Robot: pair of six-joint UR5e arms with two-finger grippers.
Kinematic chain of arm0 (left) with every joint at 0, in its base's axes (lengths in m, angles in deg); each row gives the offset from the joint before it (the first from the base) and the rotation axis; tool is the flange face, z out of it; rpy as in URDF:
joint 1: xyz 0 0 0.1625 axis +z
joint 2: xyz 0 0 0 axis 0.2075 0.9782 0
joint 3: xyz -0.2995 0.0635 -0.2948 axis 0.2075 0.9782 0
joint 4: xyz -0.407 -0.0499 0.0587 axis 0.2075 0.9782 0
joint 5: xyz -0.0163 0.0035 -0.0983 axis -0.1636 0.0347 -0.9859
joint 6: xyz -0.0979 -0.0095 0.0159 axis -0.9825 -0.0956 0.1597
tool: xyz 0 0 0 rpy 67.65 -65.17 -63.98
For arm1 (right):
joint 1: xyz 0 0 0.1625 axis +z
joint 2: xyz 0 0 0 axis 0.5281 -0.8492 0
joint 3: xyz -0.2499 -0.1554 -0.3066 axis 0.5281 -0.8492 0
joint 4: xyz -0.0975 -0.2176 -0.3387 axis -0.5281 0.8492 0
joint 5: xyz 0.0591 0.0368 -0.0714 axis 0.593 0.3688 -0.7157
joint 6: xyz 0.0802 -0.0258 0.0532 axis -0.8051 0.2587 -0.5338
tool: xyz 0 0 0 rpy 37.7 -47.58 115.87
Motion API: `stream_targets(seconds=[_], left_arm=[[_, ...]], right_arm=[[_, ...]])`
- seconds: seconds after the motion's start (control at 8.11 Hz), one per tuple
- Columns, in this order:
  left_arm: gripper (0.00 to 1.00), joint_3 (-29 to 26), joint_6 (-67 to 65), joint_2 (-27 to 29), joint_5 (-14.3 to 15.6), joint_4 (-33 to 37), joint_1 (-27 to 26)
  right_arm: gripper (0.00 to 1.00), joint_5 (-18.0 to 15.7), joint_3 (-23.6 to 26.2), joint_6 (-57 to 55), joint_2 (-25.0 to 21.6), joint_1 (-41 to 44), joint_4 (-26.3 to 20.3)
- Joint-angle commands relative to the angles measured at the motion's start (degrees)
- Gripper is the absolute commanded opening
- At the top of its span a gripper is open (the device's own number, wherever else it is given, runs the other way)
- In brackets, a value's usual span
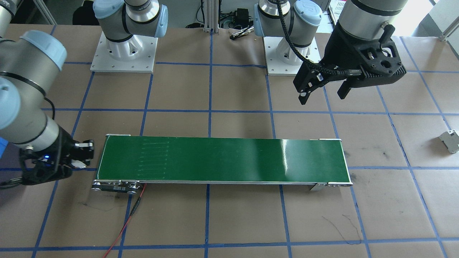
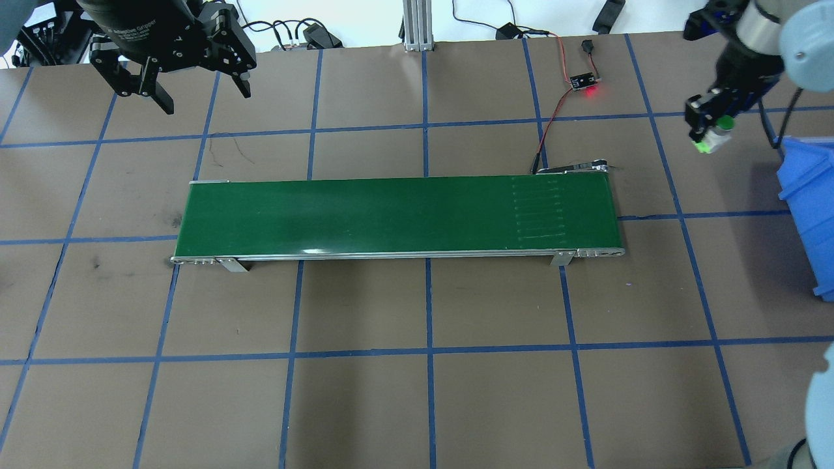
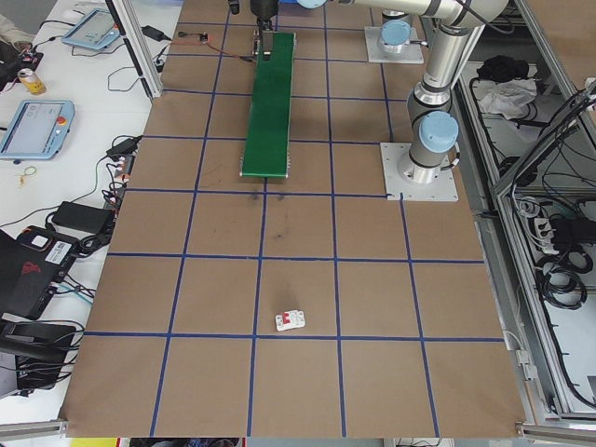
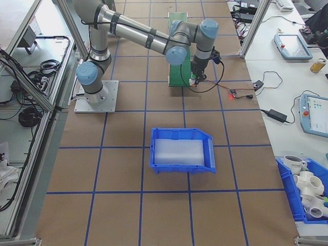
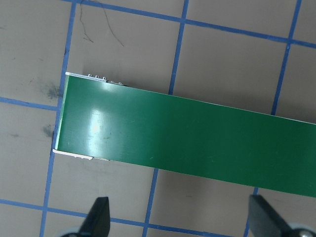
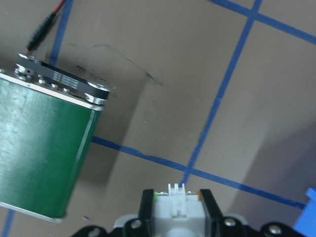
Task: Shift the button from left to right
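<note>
Item 1: the button (image 2: pixel 715 133), green cap on a white body, which I see clamped in the jaws of the right gripper (image 2: pixel 710 130), held in the air off the right end of the conveyor belt (image 2: pixel 397 215) and near the blue bin (image 2: pixel 805 195).

Item 2: the left gripper (image 2: pixel 189 88), jaws spread wide and holding nothing, hanging over the counter (image 2: pixel 417 391) near the belt's left end.

Item 3: a small board with a red light (image 2: pixel 584 81), wired to the belt's far right corner.

Item 4: a grey plastic part (image 1: pixel 450 141), lying on the counter well apart from the belt.
</note>
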Motion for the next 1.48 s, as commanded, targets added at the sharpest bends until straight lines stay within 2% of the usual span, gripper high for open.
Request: stream_targets(seconds=[0.0, 0.25, 0.37, 0.49, 0.62, 0.86, 0.99, 1.11, 1.23, 1.36], left_arm=[[1.00, 0.0, 0.0, 0.1, 0.0, -0.1, 0.0], [1.00, 0.0, 0.0, 0.1, 0.0, -0.1, 0.0], [1.00, 0.0, 0.0, 0.1, 0.0, -0.1, 0.0], [1.00, 0.0, 0.0, 0.1, 0.0, -0.1, 0.0], [1.00, 0.0, 0.0, 0.1, 0.0, -0.1, 0.0], [1.00, 0.0, 0.0, 0.1, 0.0, -0.1, 0.0], [1.00, 0.0, 0.0, 0.1, 0.0, -0.1, 0.0], [1.00, 0.0, 0.0, 0.1, 0.0, -0.1, 0.0], [1.00, 0.0, 0.0, 0.1, 0.0, -0.1, 0.0], [1.00, 0.0, 0.0, 0.1, 0.0, -0.1, 0.0]], right_arm=[[0.00, -0.9, -0.1, 23.5, -0.9, -14.8, 1.5], [0.00, -1.3, 0.0, 34.6, -0.1, -22.5, 4.9], [0.00, -0.8, 0.1, 40.8, 2.2, -26.1, 9.9], [0.00, 0.2, 0.2, 46.3, 6.4, -29.2, 14.8], [0.02, 2.5, 0.5, 47.3, 9.5, -30.0, 17.1], [0.09, 2.9, 2.7, 47.6, 12.5, -30.0, 19.2], [0.43, 3.0, 3.4, 50.1, 14.6, -30.0, 21.0], [0.68, 3.0, 3.4, 51.8, 14.8, -30.0, 22.2], [1.00, 2.7, 3.4, 51.8, 14.1, -30.1, 22.2], [1.00, 2.8, 3.4, 51.1, 12.7, -30.1, 21.9]])
